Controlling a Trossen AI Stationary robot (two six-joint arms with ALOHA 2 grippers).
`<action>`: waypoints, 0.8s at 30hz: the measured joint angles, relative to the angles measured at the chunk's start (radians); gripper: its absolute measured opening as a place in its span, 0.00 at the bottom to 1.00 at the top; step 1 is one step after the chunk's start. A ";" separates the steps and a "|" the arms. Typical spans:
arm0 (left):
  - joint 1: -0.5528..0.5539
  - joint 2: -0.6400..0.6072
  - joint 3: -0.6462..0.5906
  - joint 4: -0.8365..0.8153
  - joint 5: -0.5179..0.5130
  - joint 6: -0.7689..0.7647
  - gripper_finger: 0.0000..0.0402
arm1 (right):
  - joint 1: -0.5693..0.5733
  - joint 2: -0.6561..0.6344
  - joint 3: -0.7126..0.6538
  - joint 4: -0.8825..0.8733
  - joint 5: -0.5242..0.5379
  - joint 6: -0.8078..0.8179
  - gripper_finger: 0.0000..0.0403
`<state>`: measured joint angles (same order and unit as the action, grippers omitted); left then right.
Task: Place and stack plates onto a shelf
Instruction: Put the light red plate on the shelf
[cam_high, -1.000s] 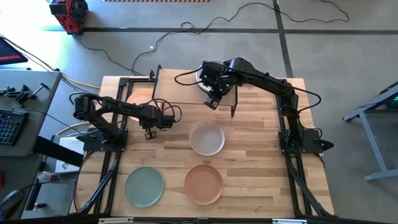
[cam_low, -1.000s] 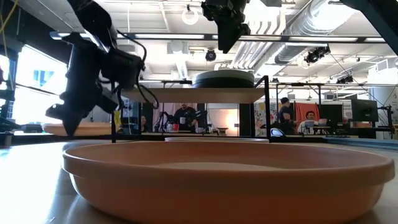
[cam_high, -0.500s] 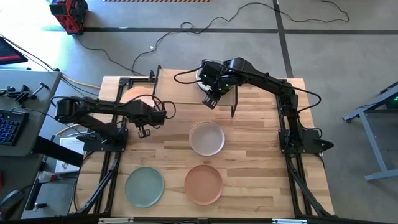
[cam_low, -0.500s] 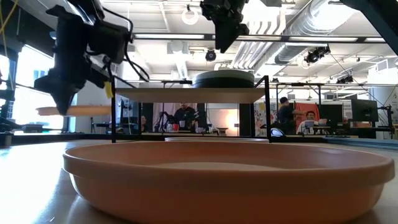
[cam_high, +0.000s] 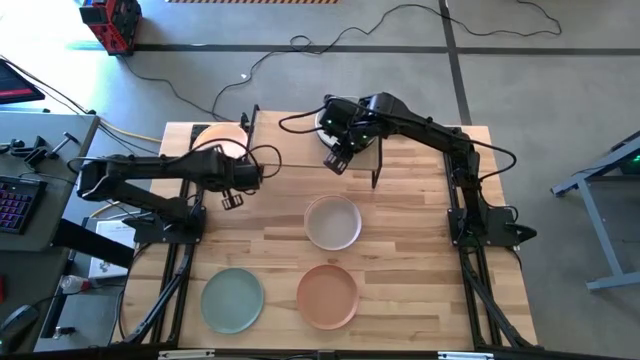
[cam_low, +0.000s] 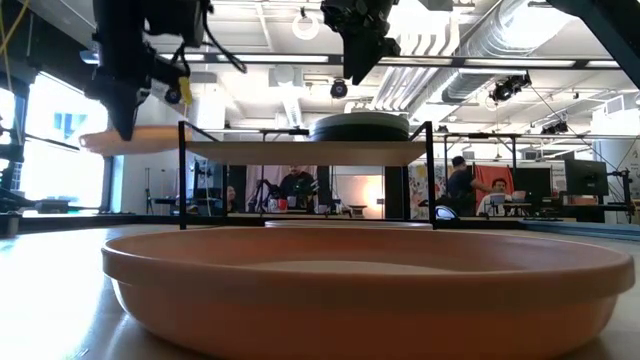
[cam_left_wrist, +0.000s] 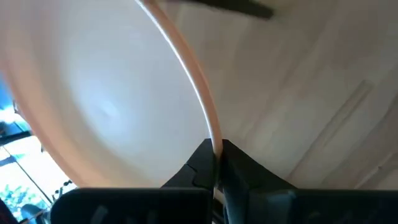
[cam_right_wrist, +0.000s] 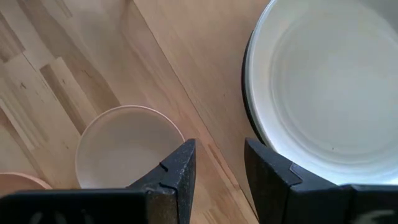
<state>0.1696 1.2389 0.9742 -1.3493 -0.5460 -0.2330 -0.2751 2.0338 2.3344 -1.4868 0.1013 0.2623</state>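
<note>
My left gripper (cam_high: 233, 168) is shut on a peach plate (cam_high: 220, 140), which hangs in the air just off the left end of the shelf (cam_low: 310, 152), at about board height (cam_low: 130, 140). The shelf is a light wooden board on thin black legs and carries a stack of plates (cam_low: 360, 127) with a whitish one on top (cam_high: 335, 118). My right gripper (cam_high: 340, 160) hovers open above the shelf's near edge, beside that stack (cam_right_wrist: 323, 93), touching nothing. My left gripper pinches the peach plate's rim (cam_left_wrist: 214, 146) on its near side, one finger inside the rim and one outside. The fingers (cam_low: 125, 125) come from above, pointing down. The plate is lifted clear of the table and lies roughly level.
Three plates lie on the table nearer the front: a whitish one (cam_high: 332, 222) in the middle, a terracotta one (cam_high: 327, 295) near the front edge and a sage green one (cam_high: 232, 300) to its left. Bare wood lies between them and the shelf.
My left gripper has risen and moved toward the table's far edge, carrying the peach plate from just above the table up to the height of the shelf board, by the shelf's left end. It has stayed shut on the rim throughout.
</note>
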 joint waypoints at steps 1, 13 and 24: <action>0.000 -0.001 0.016 -0.004 -0.006 0.006 0.00 | 0.001 0.000 0.000 0.000 0.000 0.000 0.28; 0.000 -0.007 0.112 -0.076 -0.061 0.050 0.00 | 0.041 0.000 0.000 0.015 0.022 0.003 0.28; 0.000 -0.006 0.111 -0.145 -0.133 0.082 0.00 | 0.053 0.000 0.000 0.017 0.027 0.050 0.28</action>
<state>0.1696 1.2327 1.0855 -1.4943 -0.6793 -0.1506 -0.2224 2.0338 2.3344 -1.4699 0.1279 0.3128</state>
